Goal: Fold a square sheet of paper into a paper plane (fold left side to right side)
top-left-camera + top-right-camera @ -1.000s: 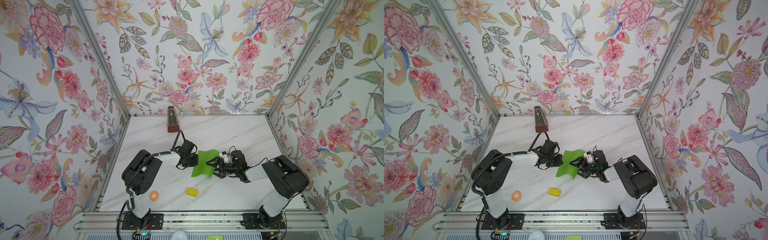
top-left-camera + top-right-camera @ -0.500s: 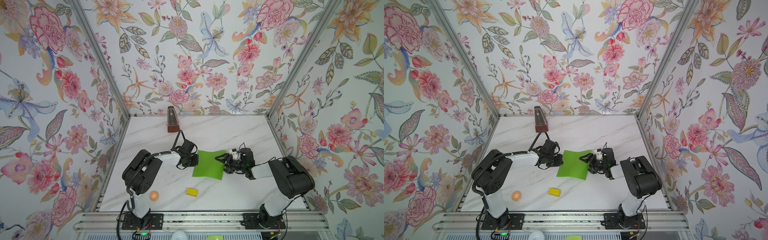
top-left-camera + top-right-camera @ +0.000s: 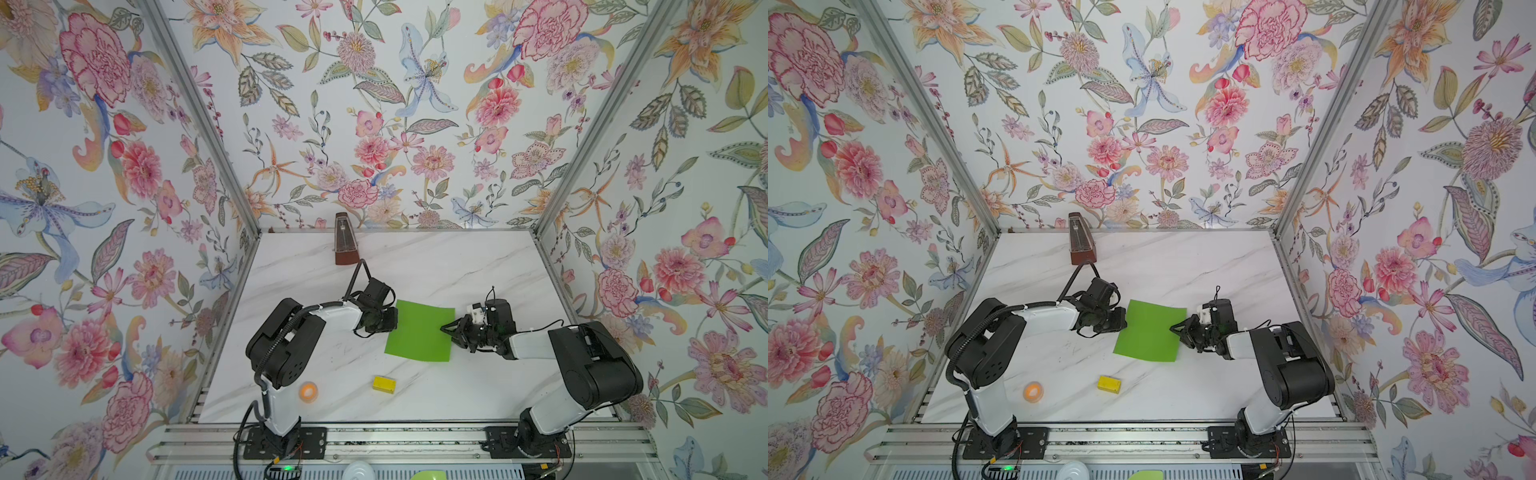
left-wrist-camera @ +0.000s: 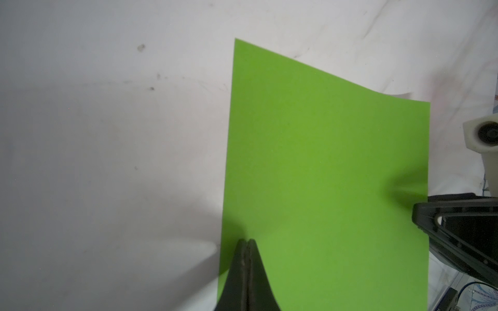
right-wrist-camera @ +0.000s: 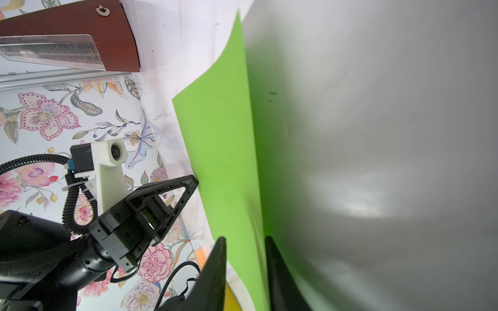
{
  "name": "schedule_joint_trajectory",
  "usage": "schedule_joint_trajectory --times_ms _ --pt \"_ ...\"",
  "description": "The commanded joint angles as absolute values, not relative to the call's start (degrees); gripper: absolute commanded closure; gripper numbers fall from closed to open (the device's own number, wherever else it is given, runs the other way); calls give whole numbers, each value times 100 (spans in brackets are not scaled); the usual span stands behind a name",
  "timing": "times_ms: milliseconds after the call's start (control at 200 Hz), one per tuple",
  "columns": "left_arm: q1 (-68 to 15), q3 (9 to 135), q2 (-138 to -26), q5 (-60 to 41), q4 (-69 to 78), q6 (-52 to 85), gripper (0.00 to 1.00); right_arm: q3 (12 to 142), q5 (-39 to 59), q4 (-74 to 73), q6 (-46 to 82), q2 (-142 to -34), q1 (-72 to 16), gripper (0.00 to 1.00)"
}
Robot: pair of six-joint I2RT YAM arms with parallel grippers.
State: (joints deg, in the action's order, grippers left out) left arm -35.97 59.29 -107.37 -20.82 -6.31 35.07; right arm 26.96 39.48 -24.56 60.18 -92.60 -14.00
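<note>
Left tool: the left tool (image 3: 392, 322) is closed, with its two fingers pressed together. Its tip rests on the left edge of the sheet. It seems to hold that side down on the bench rather than to pinch it.
Sheet: the green sheet of paper (image 3: 419, 332) lies in the middle of the bench (image 3: 436, 266), between the two tools. It is one flat layer, and I see no crease on it. Only near the right tool does it curl up a little, as the right wrist view shows.
Right tool: the right tool (image 5: 244, 239) has one finger on each side of the right edge of the sheet. A small gap shows beside one finger, so I cannot tell if it really grips.
Done: nothing is folded yet; the sheet is only placed and steadied.
Remaining: in my judgement the whole work remains. This means the first fold of the left side over to the right side, and then every later fold. No plane shape exists yet.
</note>
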Motion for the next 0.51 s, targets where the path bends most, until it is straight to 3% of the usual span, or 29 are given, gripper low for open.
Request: schedule_joint_trajectory --times_ms 0,125,210,500 --pt "-3565 5794 -10923 -1960 -1008 3579 100 2838 3815 -2235 5807 -9337 -1408 84" --pt "-3563 5777 -10755 -1940 -893 3552 100 3120 3735 -1668 5404 -9277 -1424 100" --pt "-3553 5750 -10437 -1769 -789 3495 100 3429 3614 -943 4823 -9060 -1450 100" --pt "-3516 5332 -8743 -1111 213 2952 67 5076 1845 2051 1751 -7827 -2060 100"
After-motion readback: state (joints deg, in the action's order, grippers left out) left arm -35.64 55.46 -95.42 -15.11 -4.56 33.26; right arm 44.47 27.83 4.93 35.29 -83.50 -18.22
